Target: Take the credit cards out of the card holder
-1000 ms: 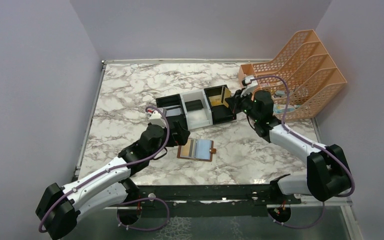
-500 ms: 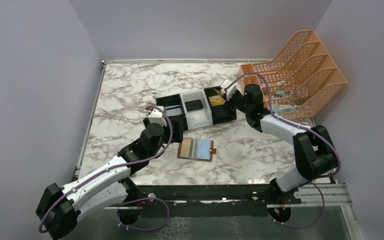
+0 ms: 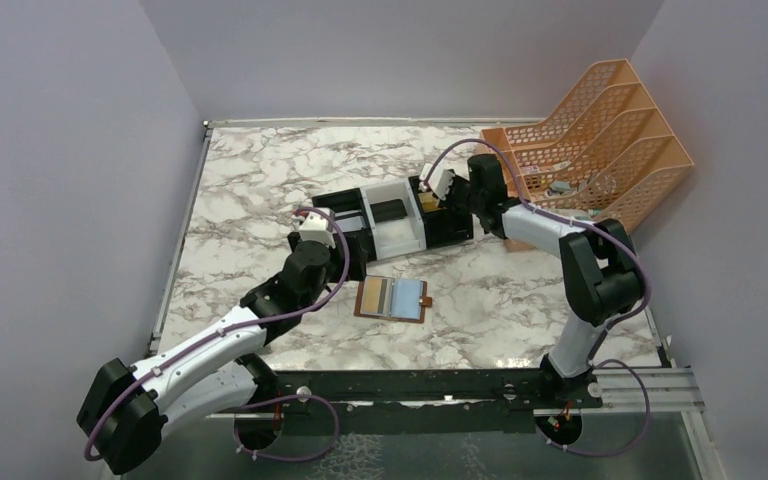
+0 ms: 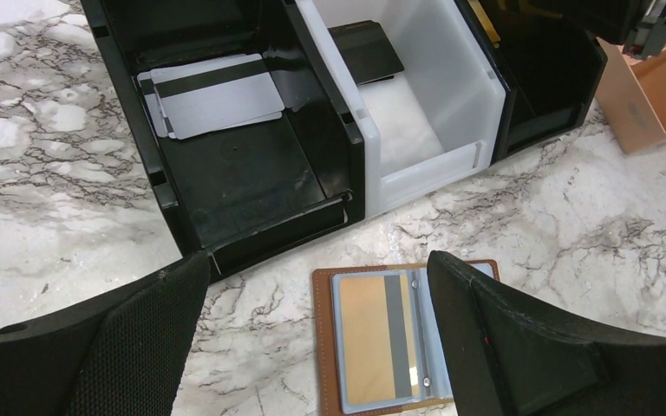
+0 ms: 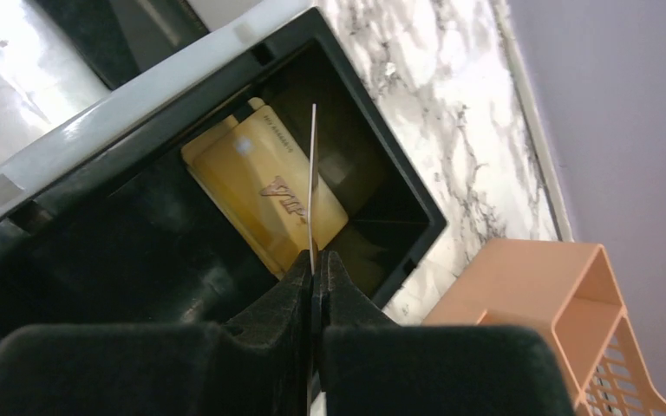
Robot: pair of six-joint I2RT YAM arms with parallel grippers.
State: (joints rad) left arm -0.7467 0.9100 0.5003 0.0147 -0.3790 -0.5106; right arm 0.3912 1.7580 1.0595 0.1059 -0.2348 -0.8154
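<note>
Right claw swung card farther over tray.

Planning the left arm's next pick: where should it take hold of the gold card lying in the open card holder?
Likely its outer long edge, away from the spine, coming low from that side: the gold card lies flat in a sleeve of the card holder, so the open left gripper gets no pinch from above.
</note>
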